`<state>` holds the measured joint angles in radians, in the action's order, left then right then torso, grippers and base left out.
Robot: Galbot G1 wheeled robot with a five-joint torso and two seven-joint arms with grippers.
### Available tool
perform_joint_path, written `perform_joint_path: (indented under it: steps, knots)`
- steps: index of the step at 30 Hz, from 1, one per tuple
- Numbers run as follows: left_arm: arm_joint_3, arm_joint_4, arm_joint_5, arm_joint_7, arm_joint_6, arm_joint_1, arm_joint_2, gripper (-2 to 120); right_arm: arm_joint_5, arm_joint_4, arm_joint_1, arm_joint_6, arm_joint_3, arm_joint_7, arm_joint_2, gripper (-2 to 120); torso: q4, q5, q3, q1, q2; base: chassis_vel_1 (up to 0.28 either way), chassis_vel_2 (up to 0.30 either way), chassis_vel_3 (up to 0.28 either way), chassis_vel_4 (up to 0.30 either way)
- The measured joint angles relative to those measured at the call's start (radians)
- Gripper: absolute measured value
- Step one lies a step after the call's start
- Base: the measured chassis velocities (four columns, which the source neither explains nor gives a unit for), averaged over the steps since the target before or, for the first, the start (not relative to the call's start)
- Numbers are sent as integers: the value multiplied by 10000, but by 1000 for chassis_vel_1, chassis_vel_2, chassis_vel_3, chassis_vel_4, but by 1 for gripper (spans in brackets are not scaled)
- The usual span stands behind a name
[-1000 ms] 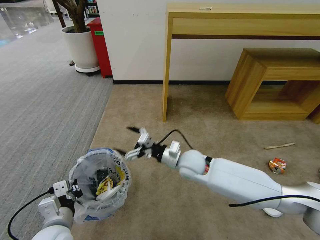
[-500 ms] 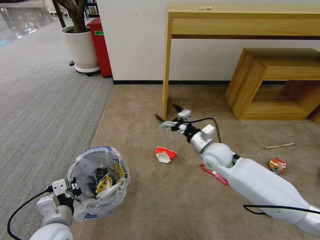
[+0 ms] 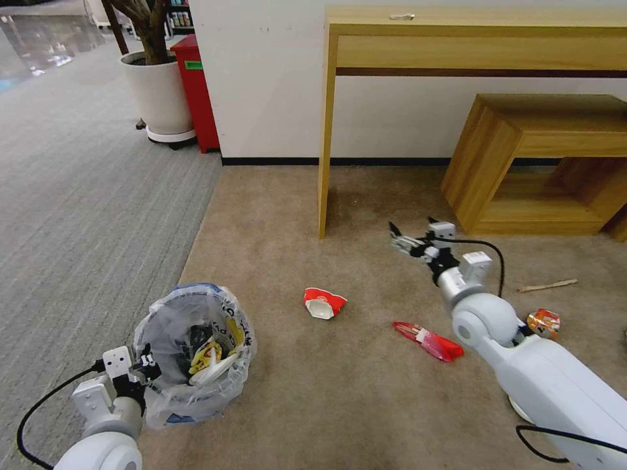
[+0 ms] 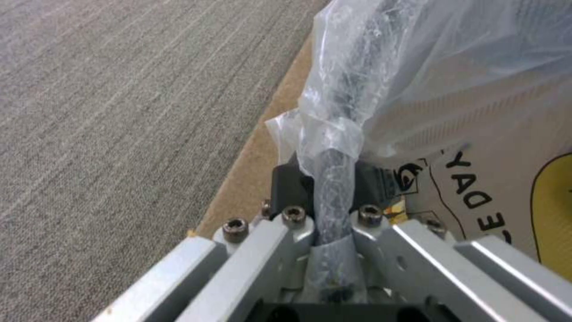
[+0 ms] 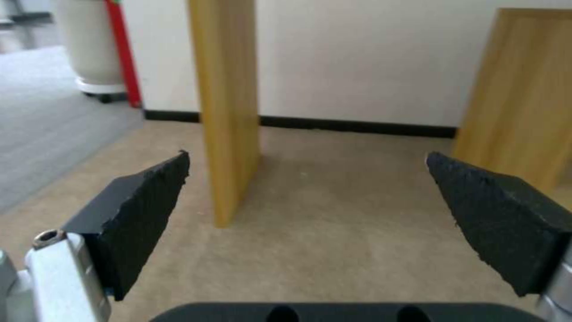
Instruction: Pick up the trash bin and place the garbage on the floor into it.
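Trash bin (image 3: pixel 191 356) rim pinched by left claw (image 3: pixel 145 374) (low), right claw (image 3: pixel 413 235) outstretched, spread.

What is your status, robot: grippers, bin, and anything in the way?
Left gripper shut on trash bin rim. Right gripper open, empty, above carpet. Red cup, red wrapper, orange can, wooden stick on the floor. Path clear.

- bin (image 3: pixel 196 352): clear crinkled bag with blue and black print, yellow scraps inside
- crushed cup (image 3: pixel 324 303): red and white
- wrapper (image 3: pixel 429 340): red
- can (image 3: pixel 544 323): orange, right of the right gripper (image 3: pixel 411 234)
- gripper pads (image 5: pixel 140 210): black
- carpet (image 3: pixel 313 391): beige, beside grey striped floor (image 3: pixel 85 215)
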<state>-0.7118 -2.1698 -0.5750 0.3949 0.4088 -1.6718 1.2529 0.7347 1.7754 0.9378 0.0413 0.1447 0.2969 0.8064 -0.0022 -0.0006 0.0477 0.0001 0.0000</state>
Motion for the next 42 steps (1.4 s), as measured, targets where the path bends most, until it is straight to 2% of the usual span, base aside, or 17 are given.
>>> perform_joint_path:
  steps: [5, 8, 15, 22, 36, 40, 42]
  knots:
    - [-17, -19, -98, -5, -15, -6, -124, 0, -377, 72, 654, -446, 620, -164, -18, 100, 1, -1, 0, 0, 0, 0, 0, 0, 0]
    - [-45, -20, -194, -11, -27, 22, -215, 0, -402, 265, 1025, -411, 1022, -58, -29, 100, 1, -1, 0, 0, 0, 0, 0, 0, 0]
    - [-52, -16, -457, -4, -21, 207, -473, 0, -1198, 446, 2571, -958, 2503, -159, -96, 100, 0, -1, 0, 0, 0, 0, 0, 0, 0]
    - [-5, 115, -557, 9, -15, 312, -578, 0, -1484, 507, 3520, -1187, 3248, -227, -75, 99, 0, -2, 0, -1, 0, 0, 0, 0, 0]
    - [-118, 212, -697, 7, -27, 367, -680, 0, -2157, 484, 3835, -911, 3247, -454, 388, 100, 0, -2, 0, 0, 0, 0, 0, 0, 0]
    - [-138, 225, -711, 9, -33, 360, -690, 0, -2256, 411, 3761, -901, 3183, -449, 426, 99, 1, -2, 0, 0, 0, 0, 0, 0, 0]
    - [-138, 233, -716, 9, -41, 352, -690, 0, -2305, 376, 3716, -885, 3145, -444, 443, 92, 0, -2, 1, 0, 0, 0, 0, 0, 0]
